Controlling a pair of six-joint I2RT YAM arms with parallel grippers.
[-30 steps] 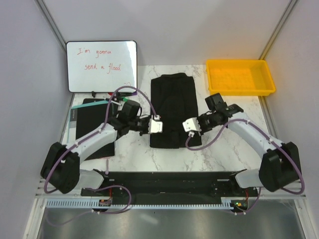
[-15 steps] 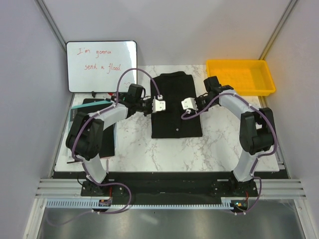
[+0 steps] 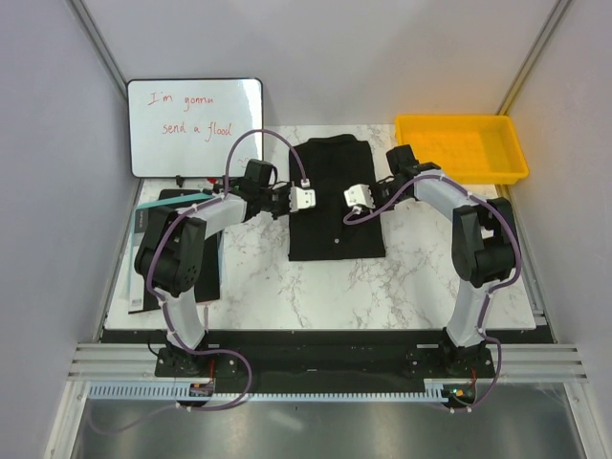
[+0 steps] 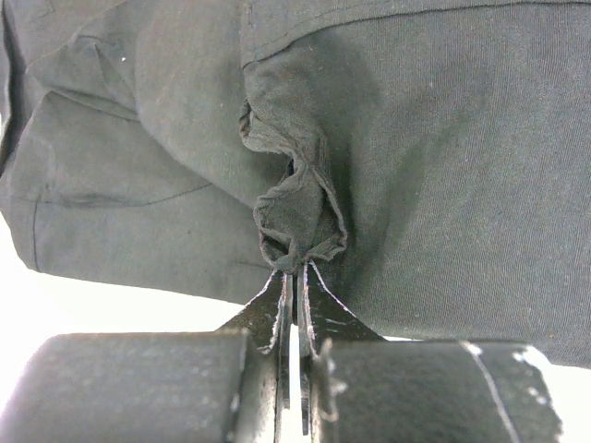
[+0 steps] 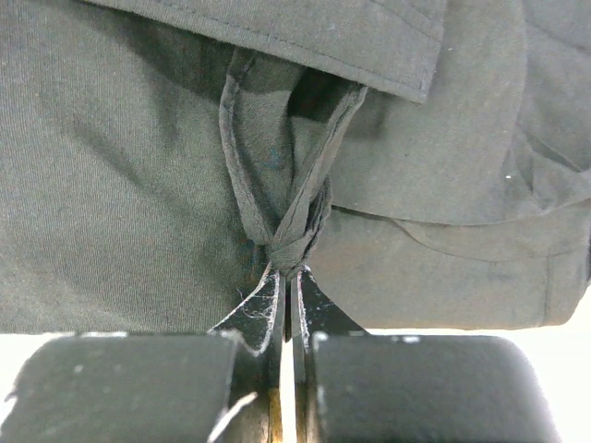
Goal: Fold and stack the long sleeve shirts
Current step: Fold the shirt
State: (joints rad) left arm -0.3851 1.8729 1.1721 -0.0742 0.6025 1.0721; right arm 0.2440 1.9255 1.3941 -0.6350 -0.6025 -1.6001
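A black long sleeve shirt (image 3: 337, 229) lies folded on the marble table (image 3: 287, 287), its collar end at the far side. My left gripper (image 3: 317, 200) hovers over the shirt's left half, shut on a bunched pinch of its cloth (image 4: 297, 217). Over the right half, my right gripper (image 3: 346, 199) is shut on a twisted fold of the same shirt (image 5: 291, 231). In both wrist views the fingertips (image 4: 297, 269) (image 5: 288, 269) press together with cloth caught at the tips. A small pale button shows on the shirt's lower part.
A whiteboard (image 3: 195, 126) with red writing leans at the back left. A yellow tray (image 3: 461, 148) sits at the back right. A flat black board (image 3: 177, 239) lies at the table's left, under my left arm.
Both grippers have moved from the shirt's near edge toward the far side, carrying the near hem with them. The shirt's near edge now lies farther back and the shirt looks shorter.
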